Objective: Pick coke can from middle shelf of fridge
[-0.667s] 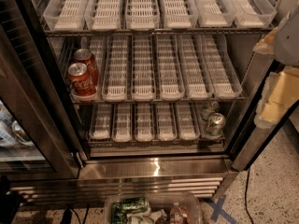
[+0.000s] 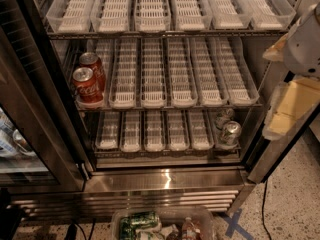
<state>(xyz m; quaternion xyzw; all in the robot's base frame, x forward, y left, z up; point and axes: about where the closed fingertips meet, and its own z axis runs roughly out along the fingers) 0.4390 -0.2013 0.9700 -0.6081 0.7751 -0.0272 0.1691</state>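
Nearest, below and right of the coke can (image 2: 88,86), a clear plastic bin (image 2: 201,211) sits on the speckled floor (image 2: 295,194) holding green cans and other packets. A blue tape cross (image 2: 234,224) and a dark cable (image 2: 263,209) lie on the floor further right of it.

The gripper (image 2: 289,90) hangs far to the right of the coke can, at the open edge of the fridge (image 2: 165,180), well apart from the can and level with its shelf. Only its white and cream parts show, and it is wide open. It holds nothing that can be seen.

Below the coke can run the fridge's shiny steel sill and vented base panel (image 2: 150,200).

The coke can is small and red with white script and a silver top. It stands upright at the front of the leftmost tray on the middle shelf (image 2: 252,104). A second red can (image 2: 94,65) stands just behind it in the same tray, touching or nearly so. To the can's right, the other clear trays (image 2: 181,74) with white ribbed bottoms lie side by side.

Lower and to the right of the coke can, two silver cans (image 2: 231,133) sit on the bottom rack. Above it, the top shelf (image 2: 165,33) carries another row of trays. To its left is a dark door frame with glass (image 2: 20,154).
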